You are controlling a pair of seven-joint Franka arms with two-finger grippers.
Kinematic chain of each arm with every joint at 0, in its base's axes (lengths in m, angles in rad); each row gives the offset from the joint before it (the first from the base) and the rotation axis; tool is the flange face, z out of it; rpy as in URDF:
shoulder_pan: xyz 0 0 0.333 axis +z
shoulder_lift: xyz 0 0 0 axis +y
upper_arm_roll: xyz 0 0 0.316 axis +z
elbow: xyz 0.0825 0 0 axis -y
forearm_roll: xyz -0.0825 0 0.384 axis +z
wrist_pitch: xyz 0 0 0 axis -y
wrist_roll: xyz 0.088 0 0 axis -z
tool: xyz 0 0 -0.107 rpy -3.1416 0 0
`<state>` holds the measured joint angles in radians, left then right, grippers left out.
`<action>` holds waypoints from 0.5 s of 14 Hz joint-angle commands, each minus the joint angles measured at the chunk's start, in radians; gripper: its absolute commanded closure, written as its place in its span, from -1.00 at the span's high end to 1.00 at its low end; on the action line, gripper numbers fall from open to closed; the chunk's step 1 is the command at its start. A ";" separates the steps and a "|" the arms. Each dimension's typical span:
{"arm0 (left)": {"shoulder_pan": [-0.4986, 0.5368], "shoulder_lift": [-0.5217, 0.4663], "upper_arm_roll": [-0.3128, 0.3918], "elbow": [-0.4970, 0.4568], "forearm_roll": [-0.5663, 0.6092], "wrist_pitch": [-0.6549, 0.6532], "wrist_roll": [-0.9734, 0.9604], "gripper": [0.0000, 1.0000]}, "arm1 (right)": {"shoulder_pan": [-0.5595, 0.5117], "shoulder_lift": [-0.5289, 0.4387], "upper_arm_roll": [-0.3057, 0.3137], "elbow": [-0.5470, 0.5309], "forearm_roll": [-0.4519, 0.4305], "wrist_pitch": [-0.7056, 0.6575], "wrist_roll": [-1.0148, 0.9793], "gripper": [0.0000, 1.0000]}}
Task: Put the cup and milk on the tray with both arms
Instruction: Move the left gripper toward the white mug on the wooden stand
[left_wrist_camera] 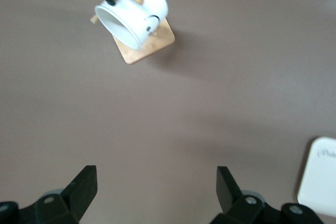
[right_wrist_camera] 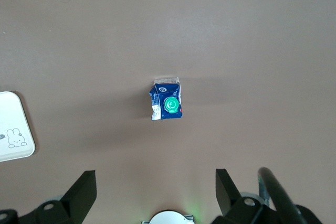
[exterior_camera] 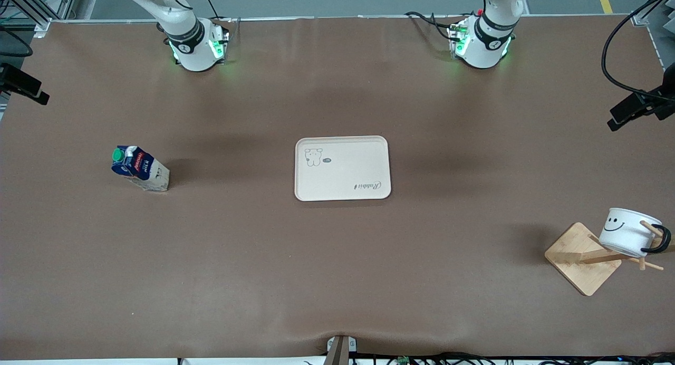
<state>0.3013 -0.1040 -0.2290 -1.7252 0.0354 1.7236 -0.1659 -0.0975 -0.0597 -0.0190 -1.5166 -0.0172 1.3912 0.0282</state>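
The cream tray (exterior_camera: 343, 167) lies at the table's middle, bare; its corners show in the left wrist view (left_wrist_camera: 319, 177) and the right wrist view (right_wrist_camera: 14, 127). The milk carton (exterior_camera: 139, 168) stands upright toward the right arm's end, also seen from above in the right wrist view (right_wrist_camera: 167, 105). The white smiley cup (exterior_camera: 628, 231) hangs by its handle on a peg of a wooden rack toward the left arm's end, also in the left wrist view (left_wrist_camera: 132, 12). My left gripper (left_wrist_camera: 156, 179) is open and empty high over bare table. My right gripper (right_wrist_camera: 156, 182) is open and empty high above the table, the carton below it.
The wooden rack (exterior_camera: 584, 258) has a square base and slanted pegs, nearer the front camera than the tray. My black grippers hang over both table ends. The right arm's lit base (right_wrist_camera: 170, 218) shows under its gripper.
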 commanded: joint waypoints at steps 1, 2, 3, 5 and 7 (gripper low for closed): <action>0.045 -0.068 -0.004 -0.129 -0.008 0.105 -0.015 1.00 | -0.007 0.008 0.008 0.019 -0.004 -0.011 0.010 1.00; 0.056 -0.069 -0.004 -0.157 -0.009 0.140 -0.015 1.00 | -0.010 0.008 0.008 0.018 -0.004 -0.011 0.010 1.00; 0.076 -0.072 -0.004 -0.186 -0.020 0.177 -0.014 1.00 | -0.011 0.009 0.008 0.018 -0.004 -0.015 0.010 1.00; 0.108 -0.072 -0.003 -0.235 -0.058 0.261 -0.011 1.00 | -0.016 0.014 0.008 0.016 -0.004 -0.017 0.010 1.00; 0.116 -0.072 -0.003 -0.293 -0.065 0.356 -0.011 1.00 | -0.018 0.017 0.008 0.016 -0.004 -0.017 0.010 1.00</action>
<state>0.4057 -0.1377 -0.2277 -1.9379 -0.0044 1.9961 -0.1663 -0.0988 -0.0542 -0.0217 -1.5166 -0.0172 1.3877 0.0285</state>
